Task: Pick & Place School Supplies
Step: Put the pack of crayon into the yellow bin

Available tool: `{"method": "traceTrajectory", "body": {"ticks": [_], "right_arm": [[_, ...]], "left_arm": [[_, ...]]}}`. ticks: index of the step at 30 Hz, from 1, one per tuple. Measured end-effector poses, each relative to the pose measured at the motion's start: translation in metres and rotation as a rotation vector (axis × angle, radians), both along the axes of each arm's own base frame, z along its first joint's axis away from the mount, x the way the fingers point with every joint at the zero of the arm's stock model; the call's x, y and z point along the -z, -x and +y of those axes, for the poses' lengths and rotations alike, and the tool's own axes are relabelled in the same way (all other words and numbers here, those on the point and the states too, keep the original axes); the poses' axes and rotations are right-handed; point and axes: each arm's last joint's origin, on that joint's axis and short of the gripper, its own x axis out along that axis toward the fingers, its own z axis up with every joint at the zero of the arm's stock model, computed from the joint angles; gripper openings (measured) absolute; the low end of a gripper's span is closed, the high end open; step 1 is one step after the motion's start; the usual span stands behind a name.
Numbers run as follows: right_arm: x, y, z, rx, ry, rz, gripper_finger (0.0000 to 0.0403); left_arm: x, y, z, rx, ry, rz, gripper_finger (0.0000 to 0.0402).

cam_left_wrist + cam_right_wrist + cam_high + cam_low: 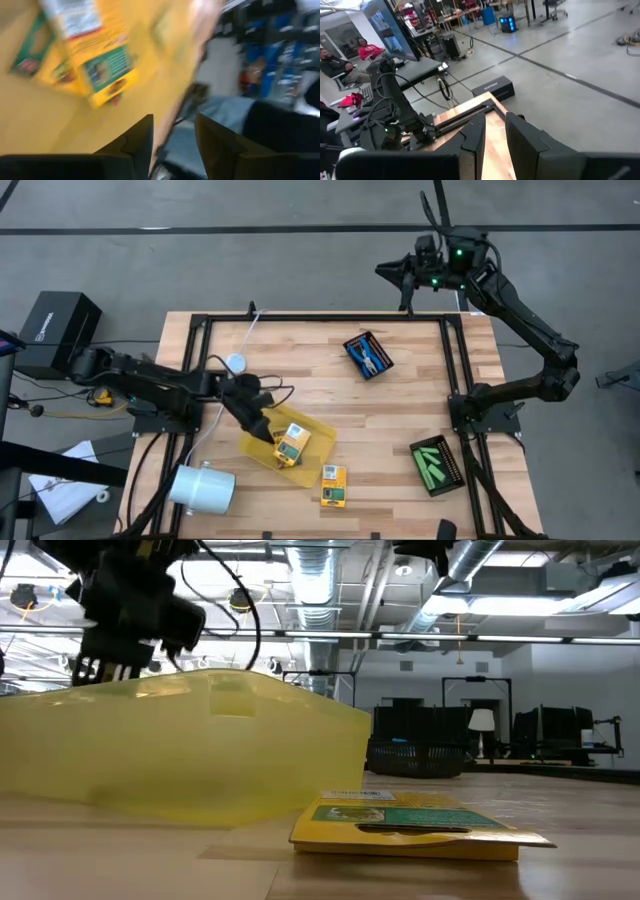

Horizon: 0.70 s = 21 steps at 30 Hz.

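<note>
Crayon box (292, 444) is seen from above lying in the yellow tray (258, 448) on the wooden surface (400, 405), with the left hand (262, 428) poised just beside it, its fingers parted and nothing between them. A second crayon box (334, 485) is found flat on the boards near the tray. Blue-handled scissors (371, 357) are kept in one black mesh tray (354, 344), green sticks (434, 463) in another (456, 468), well apart. A white cup (203, 488) is tipped on its side at the surface's edge. The right hand (400, 277) is parked beyond the far edge, away from everything.

At table height, the translucent yellow tray (180, 755) is shown filling the left side, the loose box (415, 825) lying flat in front, the left hand (100, 668) hanging above the tray.

Through the left wrist camera, blurred, a box (102, 67) is made out ahead of the spread fingers (137, 145), which are empty.

Through the right wrist camera, the fingers (472, 137) are shown a narrow gap apart, holding nothing, over the frame's corner.

The boxes are judged light and stiff-sided but crushable, with a slick printed skin; a grip across the narrow sides, near the middle, is thought safest. A flat-lying box offers little edge, so a slip is to be feared.
</note>
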Motion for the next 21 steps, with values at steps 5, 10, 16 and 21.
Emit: {"method": "traceTrajectory", "body": {"ticks": [5, 10, 16, 21], "right_arm": [[-0.006, -0.002, 0.001, -0.026, 0.179, -0.01, 0.0068], [-0.017, -0.008, 0.007, -0.061, 0.384, -0.057, 0.0068], [-0.028, -0.011, 0.012, -0.066, 0.478, -0.144, 0.0068], [-0.035, -0.01, 0.013, -0.055, 0.5, -0.206, 0.0068]], "left_arm": [[-0.038, -0.005, 0.017, -0.207, 0.0, -0.316, 0.0137], [-0.091, -0.003, 0.038, -0.6, -0.193, -0.829, 0.0112], [-0.104, 0.001, 0.047, -0.728, -0.288, -0.964, 0.0091], [-0.105, 0.002, 0.048, -0.759, -0.411, -0.981, 0.0086]]}}
